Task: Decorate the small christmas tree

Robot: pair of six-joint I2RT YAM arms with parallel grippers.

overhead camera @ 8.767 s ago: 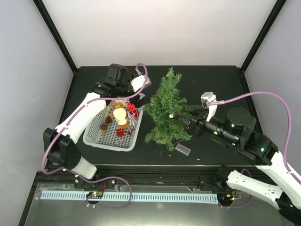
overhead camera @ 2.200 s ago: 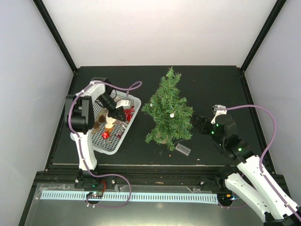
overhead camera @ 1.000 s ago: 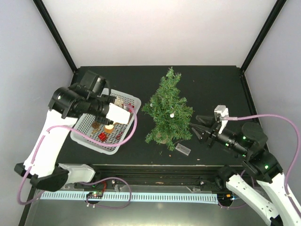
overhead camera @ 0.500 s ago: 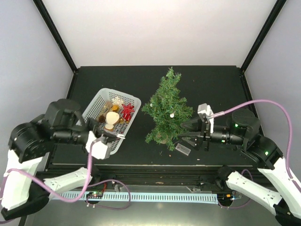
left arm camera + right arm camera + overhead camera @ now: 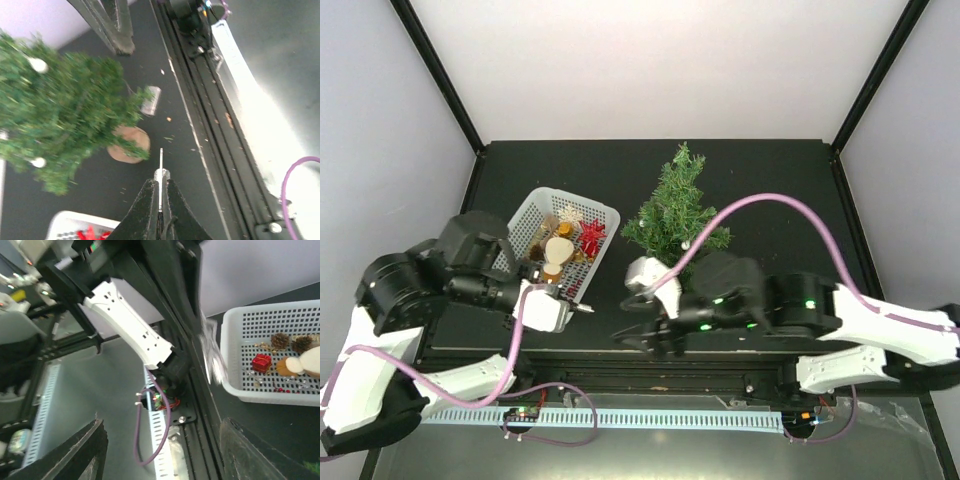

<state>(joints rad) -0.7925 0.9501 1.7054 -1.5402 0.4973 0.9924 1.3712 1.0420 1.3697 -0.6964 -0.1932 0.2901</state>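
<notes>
Left claw is pinched tight on a little silver bit with a thin pin sticking out, can't tell what it actually is. It's hanging near the front table edge, by the basket's corner. Right claw is spread wide with nothing in it, low in front of the tree. Tree's upright mid-table, just right of the basket.

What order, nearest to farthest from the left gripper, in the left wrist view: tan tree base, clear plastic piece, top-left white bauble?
From the left gripper, pinching a silver pin:
1. tan tree base, just ahead-left.
2. clear plastic piece, farther ahead.
3. white bauble, far upper left.
</notes>
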